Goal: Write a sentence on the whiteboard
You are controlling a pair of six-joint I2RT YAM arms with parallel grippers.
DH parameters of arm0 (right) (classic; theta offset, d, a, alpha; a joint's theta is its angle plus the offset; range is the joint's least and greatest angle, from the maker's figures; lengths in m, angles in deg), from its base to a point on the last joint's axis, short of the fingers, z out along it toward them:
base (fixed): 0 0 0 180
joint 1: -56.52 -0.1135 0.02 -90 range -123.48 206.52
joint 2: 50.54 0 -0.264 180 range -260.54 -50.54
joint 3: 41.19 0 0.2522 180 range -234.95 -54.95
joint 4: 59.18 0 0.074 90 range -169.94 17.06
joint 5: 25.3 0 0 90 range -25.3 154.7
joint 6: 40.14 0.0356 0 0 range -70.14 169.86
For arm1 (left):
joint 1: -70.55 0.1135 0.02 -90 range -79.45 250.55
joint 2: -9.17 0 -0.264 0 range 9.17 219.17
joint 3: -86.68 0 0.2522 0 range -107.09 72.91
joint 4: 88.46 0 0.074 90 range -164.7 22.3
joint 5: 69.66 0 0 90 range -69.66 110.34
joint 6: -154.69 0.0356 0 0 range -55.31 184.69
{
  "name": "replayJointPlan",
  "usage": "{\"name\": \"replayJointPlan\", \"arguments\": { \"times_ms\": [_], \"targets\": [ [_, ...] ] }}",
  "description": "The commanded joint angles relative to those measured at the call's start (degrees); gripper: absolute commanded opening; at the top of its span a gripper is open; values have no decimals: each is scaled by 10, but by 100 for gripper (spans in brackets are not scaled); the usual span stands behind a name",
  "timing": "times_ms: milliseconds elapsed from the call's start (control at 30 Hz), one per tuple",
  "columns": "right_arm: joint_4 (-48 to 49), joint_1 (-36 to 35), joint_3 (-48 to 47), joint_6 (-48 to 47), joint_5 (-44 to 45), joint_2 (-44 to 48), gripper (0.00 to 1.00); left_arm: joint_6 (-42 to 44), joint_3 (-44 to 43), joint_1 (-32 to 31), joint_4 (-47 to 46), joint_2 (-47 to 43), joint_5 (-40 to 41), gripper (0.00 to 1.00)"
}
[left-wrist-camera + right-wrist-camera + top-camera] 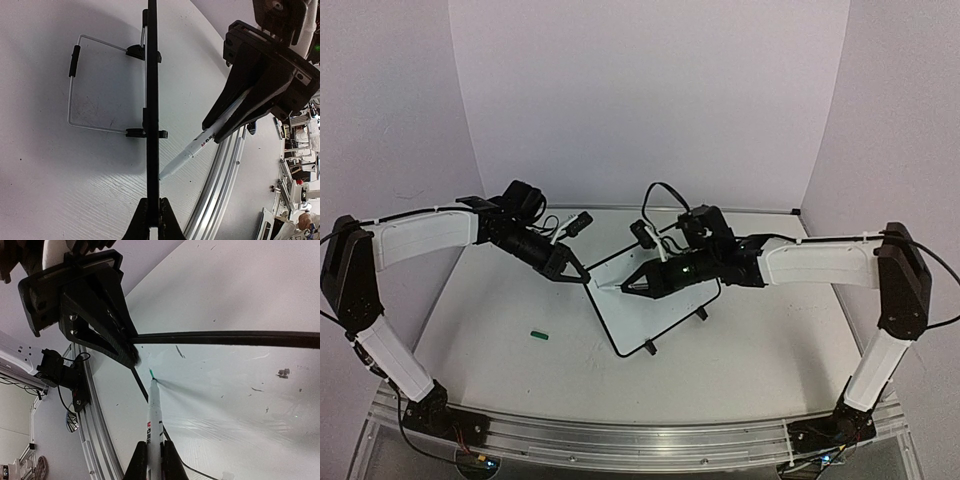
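The whiteboard [665, 310] stands tilted at mid-table on its small black feet, its white face [235, 390] bearing only a few faint specks. My left gripper [585, 278] is shut on the board's black frame at its upper left corner [152, 150]; the board shows edge-on in the left wrist view. My right gripper [632, 287] is shut on a white marker [154, 415]. The marker's green tip [151, 373] is at the board's face, close to the corner held by the left gripper [95, 305]. In the left wrist view the marker [200, 147] slants down to the frame.
A small green cap [540, 335] lies on the table, left of the board. The board's wire stand [75, 85] spreads behind it. An aluminium rail [640, 435] runs along the near table edge. White walls enclose the back and sides.
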State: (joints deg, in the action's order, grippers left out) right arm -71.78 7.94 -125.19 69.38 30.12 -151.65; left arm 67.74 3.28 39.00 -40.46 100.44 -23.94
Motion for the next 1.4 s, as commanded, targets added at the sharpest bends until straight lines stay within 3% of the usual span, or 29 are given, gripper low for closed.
{"name": "replayJointPlan", "arguments": {
  "times_ms": [0, 800, 1367],
  "targets": [
    [-10, -1, 18, -4, 20, 18, 0, 25, -12, -7, 12, -5, 3, 0],
    [-11, -1, -13, -12, 45, 24, 0, 27, -13, -7, 13, -4, 4, 0],
    [-15, -1, 31, -3, 61, 41, 0, 30, -15, -7, 16, -4, 4, 0]
  ]
}}
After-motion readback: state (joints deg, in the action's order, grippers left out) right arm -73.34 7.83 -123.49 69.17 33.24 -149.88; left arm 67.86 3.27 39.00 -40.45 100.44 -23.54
